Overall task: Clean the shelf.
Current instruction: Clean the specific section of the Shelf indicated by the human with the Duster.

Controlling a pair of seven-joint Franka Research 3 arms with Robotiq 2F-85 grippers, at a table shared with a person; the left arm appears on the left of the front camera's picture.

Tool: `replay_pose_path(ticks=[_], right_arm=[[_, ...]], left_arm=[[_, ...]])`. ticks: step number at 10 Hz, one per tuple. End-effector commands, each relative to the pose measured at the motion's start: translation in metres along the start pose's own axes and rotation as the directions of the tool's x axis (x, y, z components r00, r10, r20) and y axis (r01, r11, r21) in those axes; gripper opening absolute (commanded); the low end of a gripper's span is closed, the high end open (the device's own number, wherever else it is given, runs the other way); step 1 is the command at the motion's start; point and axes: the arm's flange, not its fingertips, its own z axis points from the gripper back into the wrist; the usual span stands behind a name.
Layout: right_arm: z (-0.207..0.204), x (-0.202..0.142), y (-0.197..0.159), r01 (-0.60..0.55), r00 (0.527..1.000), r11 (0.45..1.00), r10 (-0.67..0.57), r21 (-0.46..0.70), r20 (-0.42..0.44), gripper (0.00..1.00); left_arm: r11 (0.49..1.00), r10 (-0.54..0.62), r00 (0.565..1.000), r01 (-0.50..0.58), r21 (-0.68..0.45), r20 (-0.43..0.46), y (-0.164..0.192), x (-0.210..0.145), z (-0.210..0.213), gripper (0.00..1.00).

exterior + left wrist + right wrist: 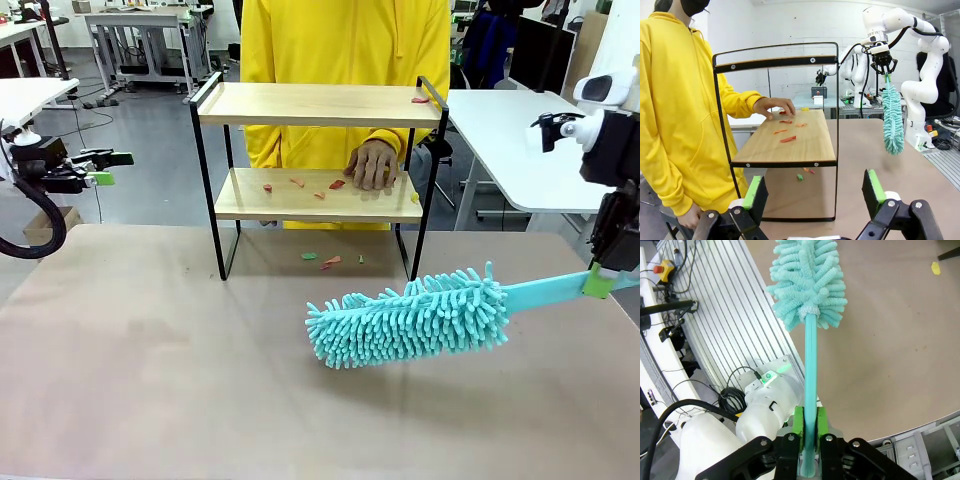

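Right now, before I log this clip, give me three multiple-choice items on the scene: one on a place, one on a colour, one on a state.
1. Where on the shelf does the person's hand rest?
A. top board
B. lower board
C. a side rail

2. What colour is the duster?
A. teal
B. pink
C. grey

3. How is the right gripper?
A. open and empty
B. shut on the duster's handle
C. shut on a shelf rail

Answers:
1. B: the front view shows the hand lying flat on the lower board.
2. A: its fluffy head and its handle are both teal.
3. B: in the right wrist view the green pads press on the handle from both sides.
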Motion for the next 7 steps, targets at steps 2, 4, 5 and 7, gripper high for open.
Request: replay_pose_path(ticks=[2, 4, 5, 7], right_arm=[[0.0013, 0.0011, -0.0002, 0.006, 1.000, 1.000, -0.006, -0.006, 0.006, 0.13], [0.0013, 0.0011, -0.0002, 0.006, 1.000, 1.000, -0.006, -0.006, 0.006, 0.13], [0.0013, 0.0011, -0.0002, 0.006, 1.000, 1.000, -0.006, -0.006, 0.006, 0.13], [0.0013, 0.0011, -0.0002, 0.006, 1.000, 1.000, -0.006, -0.006, 0.006, 0.13]], left_arm=[[1.000, -0.013, 1.000, 0.013, 0.002, 0.002, -0.0020, 0.0019, 0.0004, 1.00], [1.000, -0.013, 1.000, 0.013, 0.002, 0.002, -0.0020, 0.0019, 0.0004, 1.00], [1.000, -0.013, 1.000, 0.013, 0.002, 0.002, -0.0020, 0.0019, 0.0004, 1.00], [1.000, -0.013, 1.000, 0.013, 0.002, 0.002, -0.0020, 0.0019, 0.0004, 1.00]])
